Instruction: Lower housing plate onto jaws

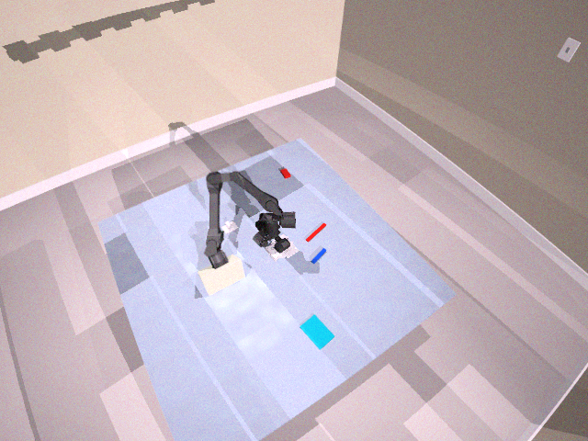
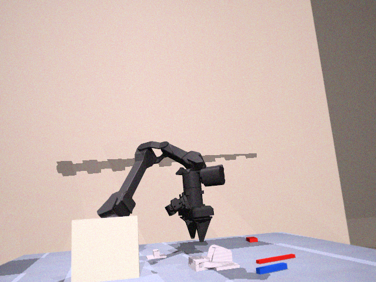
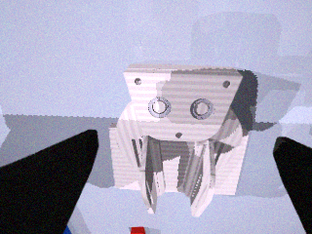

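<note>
The white housing plate (image 3: 178, 122) (image 2: 196, 263) lies over the rear of the two white jaws. Its two ringed holes show a round stub end in each. It looks about level; a small gap under it could not be told from these views. The left jaw (image 3: 150, 197) and right jaw (image 3: 203, 197) stick out from under it, apart, above the white base (image 3: 121, 177) (image 2: 233, 266). My gripper (image 3: 186, 137) (image 2: 197, 239) is open and empty. It hangs above the assembly, clear of it, with the fingers pointing down on either side of it in the wrist view.
A red bar (image 1: 316, 232) (image 2: 275, 258) and a blue bar (image 1: 318, 255) (image 2: 271, 268) lie beside the assembly. A small white part (image 1: 230, 226) (image 2: 155, 254), a cream block (image 1: 221, 278) (image 2: 105, 248), a red block (image 1: 285, 173) (image 2: 251, 239) and a cyan slab (image 1: 317, 332) are farther off.
</note>
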Robot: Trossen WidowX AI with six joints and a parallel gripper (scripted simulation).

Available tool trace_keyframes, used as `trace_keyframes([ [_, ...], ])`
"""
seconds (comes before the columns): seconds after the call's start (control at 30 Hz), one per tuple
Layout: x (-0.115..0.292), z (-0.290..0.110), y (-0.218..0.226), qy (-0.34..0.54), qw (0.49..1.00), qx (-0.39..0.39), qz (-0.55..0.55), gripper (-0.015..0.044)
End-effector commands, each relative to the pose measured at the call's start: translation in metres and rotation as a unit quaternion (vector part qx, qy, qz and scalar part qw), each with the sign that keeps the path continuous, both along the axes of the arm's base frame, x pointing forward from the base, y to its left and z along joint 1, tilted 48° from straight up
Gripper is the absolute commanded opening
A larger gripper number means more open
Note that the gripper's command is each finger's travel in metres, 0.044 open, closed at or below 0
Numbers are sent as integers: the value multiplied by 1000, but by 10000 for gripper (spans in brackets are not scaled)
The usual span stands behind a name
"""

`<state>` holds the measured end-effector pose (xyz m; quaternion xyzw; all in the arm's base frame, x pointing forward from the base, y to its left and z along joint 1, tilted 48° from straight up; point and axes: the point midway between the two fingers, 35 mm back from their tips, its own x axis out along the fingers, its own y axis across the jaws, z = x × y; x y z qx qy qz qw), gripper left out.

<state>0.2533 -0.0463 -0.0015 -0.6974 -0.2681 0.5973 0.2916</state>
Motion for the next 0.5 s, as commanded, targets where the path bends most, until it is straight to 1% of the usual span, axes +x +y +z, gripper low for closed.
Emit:
trace_keyframes([
  [0.0,-13,7,-8,5,1000,-3,1,440],
  [0.1,-45,26,-25,9,1000,-4,4,440],
  [0.17,-58,35,-30,10,1000,-2,7,440],
  [0.47,-60,36,-30,10,1000,-2,7,440],
])
